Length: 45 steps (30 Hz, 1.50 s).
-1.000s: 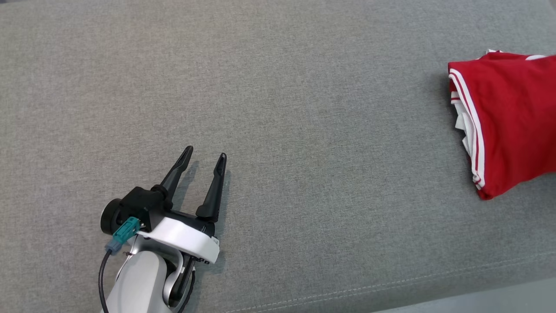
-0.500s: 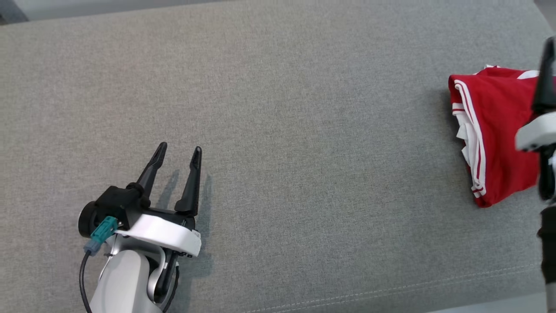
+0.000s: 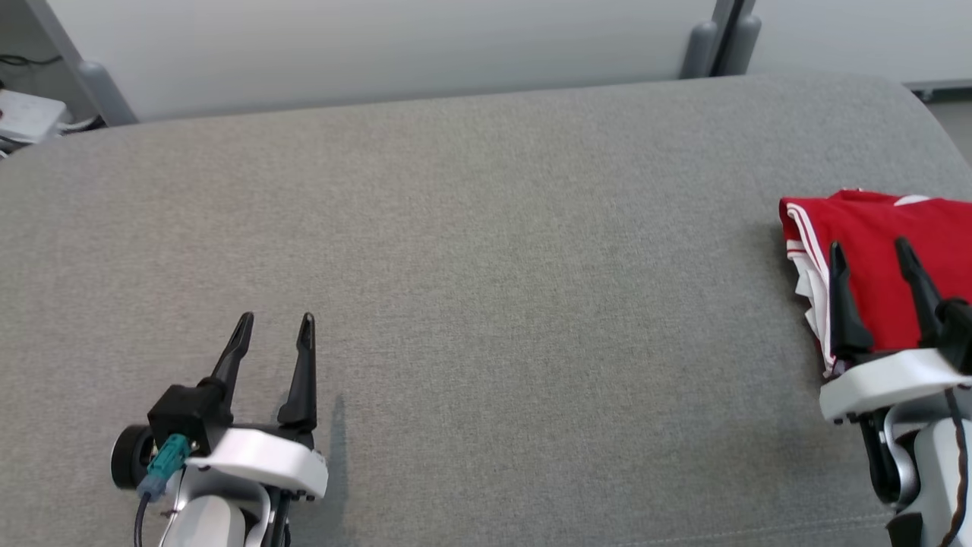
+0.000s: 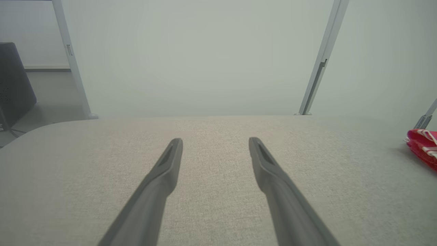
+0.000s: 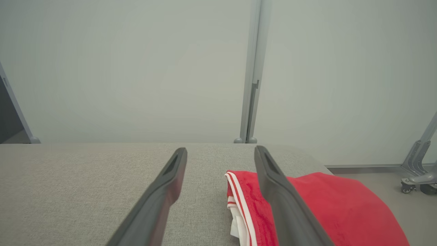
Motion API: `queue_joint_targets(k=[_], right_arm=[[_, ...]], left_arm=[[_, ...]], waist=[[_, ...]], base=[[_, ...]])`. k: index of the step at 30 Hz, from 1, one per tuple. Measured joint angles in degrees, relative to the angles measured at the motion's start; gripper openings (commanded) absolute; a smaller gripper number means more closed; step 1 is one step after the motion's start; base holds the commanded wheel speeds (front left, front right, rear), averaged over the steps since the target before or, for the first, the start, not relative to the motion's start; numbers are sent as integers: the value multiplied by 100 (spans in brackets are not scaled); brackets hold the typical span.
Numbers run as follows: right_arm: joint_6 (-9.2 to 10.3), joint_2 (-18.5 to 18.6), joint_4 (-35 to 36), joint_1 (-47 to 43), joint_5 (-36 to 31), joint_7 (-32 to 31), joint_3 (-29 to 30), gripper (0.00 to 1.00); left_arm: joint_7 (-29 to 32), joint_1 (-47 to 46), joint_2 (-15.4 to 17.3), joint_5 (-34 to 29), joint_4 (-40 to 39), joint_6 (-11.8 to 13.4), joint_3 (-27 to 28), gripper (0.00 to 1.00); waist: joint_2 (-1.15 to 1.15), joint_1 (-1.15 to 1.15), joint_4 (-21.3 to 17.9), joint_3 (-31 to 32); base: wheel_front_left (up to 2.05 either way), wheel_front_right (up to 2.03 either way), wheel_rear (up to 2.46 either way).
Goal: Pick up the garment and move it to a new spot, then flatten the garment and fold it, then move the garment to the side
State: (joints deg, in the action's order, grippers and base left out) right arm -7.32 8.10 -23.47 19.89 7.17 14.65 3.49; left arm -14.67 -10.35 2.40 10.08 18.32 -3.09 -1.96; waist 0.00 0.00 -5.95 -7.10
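Observation:
The garment (image 3: 881, 258) is a folded red bundle with white stripes, lying at the right end of the grey cushion (image 3: 486, 266). It also appears in the right wrist view (image 5: 327, 205) and at the far right of the left wrist view (image 4: 423, 147). My right gripper (image 3: 870, 253) hovers open over the garment's near left edge, nothing between its fingers (image 5: 157, 198). My left gripper (image 3: 274, 325) stands open and empty above bare cushion at the lower left, far from the garment; its fingers (image 4: 160, 181) point toward the far edge.
A pale wall panel (image 3: 395, 53) with grey posts (image 3: 717, 34) runs behind the cushion. A wheeled grey stand (image 5: 418, 171) sits on the floor to the right. A dark chair back (image 4: 13, 78) and some white gear (image 3: 23, 114) are at the far left.
The camera tilted up, bringing the back wall into the picture. My right gripper came into view and now hovers open above the garment's left edge. The left gripper drew back toward the lower left.

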Motion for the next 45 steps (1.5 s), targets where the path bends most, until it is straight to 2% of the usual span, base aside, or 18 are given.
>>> queue_joint_targets(k=[11, 26, 27, 33, 45], right_arm=[[0, -16, 176, -773, 7, 0, -16, 100], [0, -110, 211, -1021, -21, 0, -27, 100], [0, -120, 213, -1020, -21, 0, -27, 0], [1, -331, -159, -1380, 0, -26, -40, 0], [1, -371, -121, -1433, 770, -234, -16, 0]], left_arm=[[1, 621, 4, -19, 13, 334, 60, 100], [1, 790, 7, -49, 16, 367, 125, 100], [1, 790, 7, -47, -13, 328, 129, 0], [20, 1035, -63, -23, 397, 328, 96, 0], [255, 1057, -98, 750, 386, 308, 120, 0]], waist=[[0, 0, 371, 588], [0, 0, 513, 749], [0, 0, 512, 742], [0, 0, 513, 742], [0, 2, 521, 739]], base=[[0, 0, 0], [0, 0, 0], [0, 0, 0], [0, 0, 0], [0, 0, 0]])
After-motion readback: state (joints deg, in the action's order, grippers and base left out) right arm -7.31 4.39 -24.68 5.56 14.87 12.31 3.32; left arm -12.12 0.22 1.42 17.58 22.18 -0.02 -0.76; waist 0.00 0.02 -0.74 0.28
